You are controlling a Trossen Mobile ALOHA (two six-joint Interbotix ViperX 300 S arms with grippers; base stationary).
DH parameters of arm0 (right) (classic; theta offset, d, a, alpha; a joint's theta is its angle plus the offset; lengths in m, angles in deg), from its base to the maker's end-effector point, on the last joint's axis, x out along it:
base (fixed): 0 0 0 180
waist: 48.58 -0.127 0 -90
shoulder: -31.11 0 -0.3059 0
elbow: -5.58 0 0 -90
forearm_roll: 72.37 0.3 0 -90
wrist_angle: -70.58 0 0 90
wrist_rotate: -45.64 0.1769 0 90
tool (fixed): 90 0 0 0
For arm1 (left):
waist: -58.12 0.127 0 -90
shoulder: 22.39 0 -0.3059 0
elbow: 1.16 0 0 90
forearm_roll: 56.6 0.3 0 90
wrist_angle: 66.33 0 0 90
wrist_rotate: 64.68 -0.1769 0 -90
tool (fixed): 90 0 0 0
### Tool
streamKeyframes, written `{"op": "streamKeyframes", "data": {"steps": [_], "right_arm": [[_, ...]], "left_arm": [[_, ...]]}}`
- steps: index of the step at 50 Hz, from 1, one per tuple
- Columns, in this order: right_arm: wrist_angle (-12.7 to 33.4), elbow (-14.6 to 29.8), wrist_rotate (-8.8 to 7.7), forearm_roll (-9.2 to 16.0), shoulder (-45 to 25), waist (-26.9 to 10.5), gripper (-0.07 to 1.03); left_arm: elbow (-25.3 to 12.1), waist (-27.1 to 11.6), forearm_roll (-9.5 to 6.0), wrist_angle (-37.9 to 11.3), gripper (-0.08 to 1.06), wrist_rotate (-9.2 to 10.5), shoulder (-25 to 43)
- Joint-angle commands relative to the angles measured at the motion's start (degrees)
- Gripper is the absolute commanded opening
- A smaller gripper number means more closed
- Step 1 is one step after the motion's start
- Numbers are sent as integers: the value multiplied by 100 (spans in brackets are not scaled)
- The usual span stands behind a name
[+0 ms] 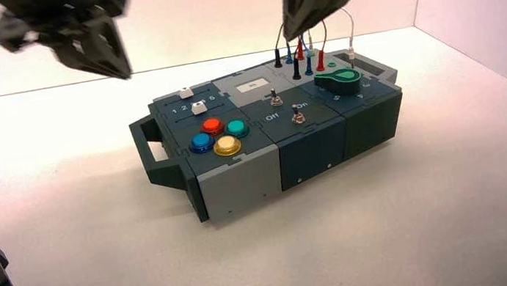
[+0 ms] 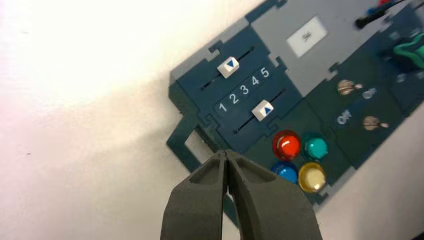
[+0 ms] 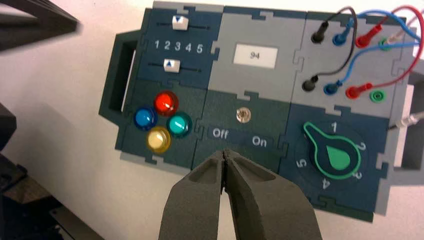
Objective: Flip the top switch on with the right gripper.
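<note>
The top switch (image 1: 275, 99) is a small silver toggle on the dark middle panel of the box, above the "Off / On" lettering. It also shows in the right wrist view (image 3: 243, 115) and in the left wrist view (image 2: 346, 87). A second, alike switch (image 1: 297, 115) stands nearer the front. It is hidden behind my fingers in the right wrist view. My right gripper (image 1: 294, 34) (image 3: 225, 152) is shut and empty. It hangs above the box's middle panel, apart from the switch. My left gripper (image 1: 124, 71) (image 2: 226, 152) is shut and empty, at the left.
The box (image 1: 240, 178) stands turned on the white table. It bears two white sliders (image 1: 198, 106), four coloured buttons (image 1: 213, 125), a green knob (image 1: 341, 80), a display (image 3: 255, 55) reading 94, and plugged wires (image 1: 298, 52). White walls close in the back and sides.
</note>
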Motion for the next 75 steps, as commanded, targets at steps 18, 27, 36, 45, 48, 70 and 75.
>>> {"op": "streamKeyframes", "data": {"steps": [18, 27, 36, 45, 48, 70, 75], "right_arm": [[-9, 431, 9, -26, -308, -18, -2], [-9, 545, 9, -79, -343, -9, -2], [26, 677, 9, -88, -457, -9, -2], [185, 800, 9, -88, -650, -9, -2], [237, 835, 9, -88, -738, -18, -2], [387, 800, 26, 62, -1266, -35, -2], [387, 844, 26, 193, -1485, -44, -2]], "left_arm": [[-580, -334, 167, -290, -3, -264, 1600], [-624, -334, 264, -369, -3, -299, 1731], [-721, -334, 334, -659, -3, -369, 1863], [-686, -325, 334, -826, -3, -396, 1863], [-686, -334, 334, -914, -3, -387, 1854], [-756, -334, 334, -1046, -3, -387, 1784], [-835, -334, 334, -1046, -3, -413, 1828]]}}
